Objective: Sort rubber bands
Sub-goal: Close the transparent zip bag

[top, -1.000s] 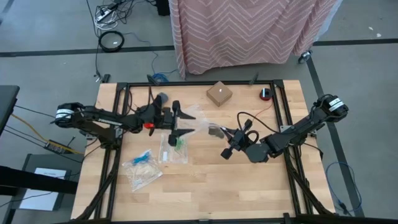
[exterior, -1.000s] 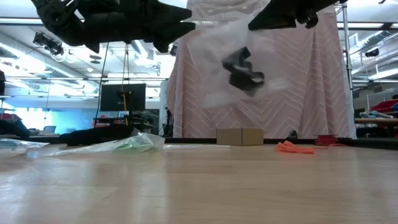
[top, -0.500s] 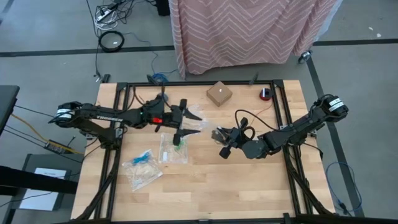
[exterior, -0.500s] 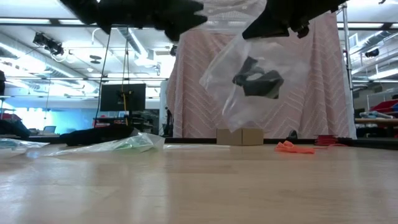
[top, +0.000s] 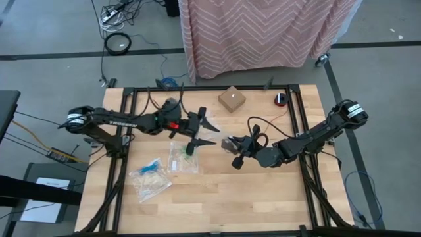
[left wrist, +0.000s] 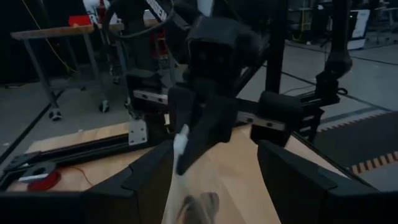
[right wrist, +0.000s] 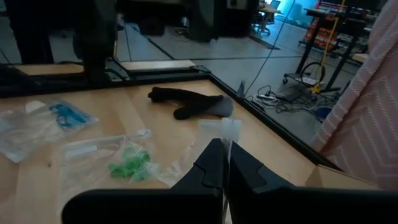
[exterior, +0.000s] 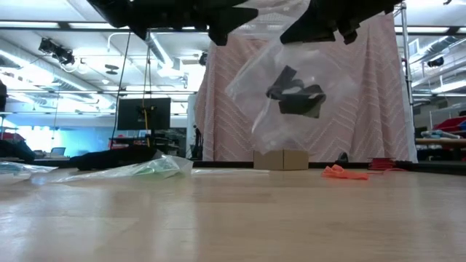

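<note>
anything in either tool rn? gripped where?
Right tool is shut on the top edge of a clear bag holding black rubber bands. Left tool is open, holding nothing.

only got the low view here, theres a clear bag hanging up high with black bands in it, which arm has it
observer: the right hand has it, pinched shut on the top edge of the clear bag.
operator: whats the left one doing
observer: the left hand is open, up by the bag's top edge and facing the right hand. i cannot tell if it touches the bag.
operator: any blue ones bagged
observer: yes, a second bag lying flat on the table on the left arm's side holds blue bands.
</note>
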